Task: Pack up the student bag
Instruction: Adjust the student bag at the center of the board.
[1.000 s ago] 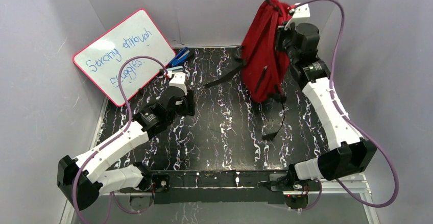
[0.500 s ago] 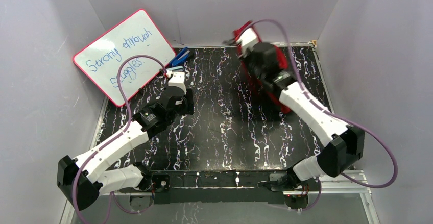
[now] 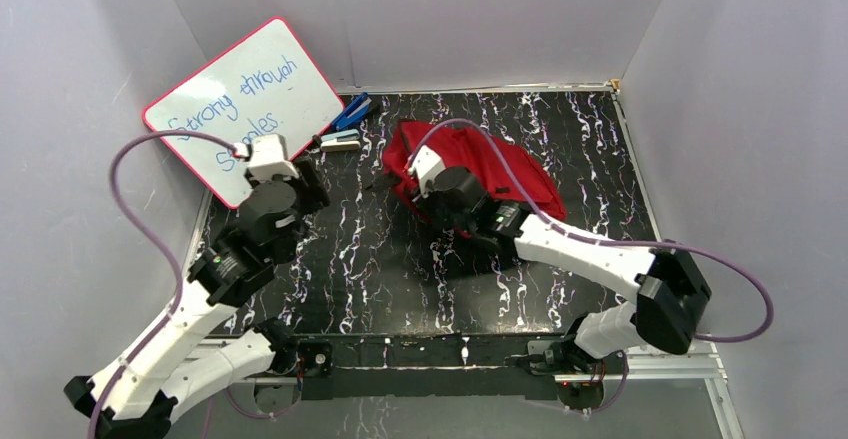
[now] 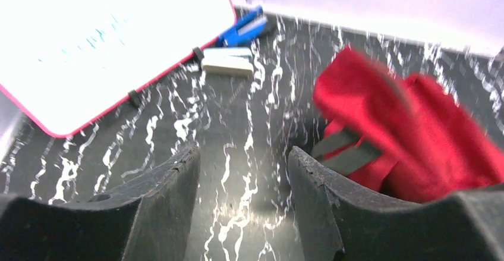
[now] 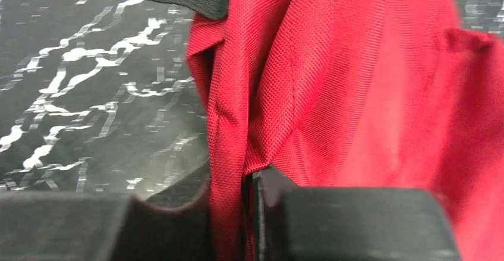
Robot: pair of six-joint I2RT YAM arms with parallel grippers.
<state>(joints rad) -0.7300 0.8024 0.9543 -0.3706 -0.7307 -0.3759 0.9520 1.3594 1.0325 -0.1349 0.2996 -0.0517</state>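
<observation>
Whiteboard (image 3: 240,109) leans at ten o'clock. Left gripper (image 4: 243,157), near nine o'clock, hangs with jaws apart, holding nothing. The student bag (image 3: 520,174) lies slumped on the black table (image 3: 400,269) toward one o'clock. Right gripper (image 5: 239,184) pinches a fold of its red fabric.

student bag (image 5: 356,94): coarse woven cloth, matt; table (image 3: 400,259): smooth, marbled, slight sheen; whiteboard (image 3: 240,89): glossy.

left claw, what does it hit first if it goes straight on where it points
Probably the marbled table, seen between the open fingers of the left claw; beyond that, the small beige block by the whiteboard. Depth is unclear.
</observation>
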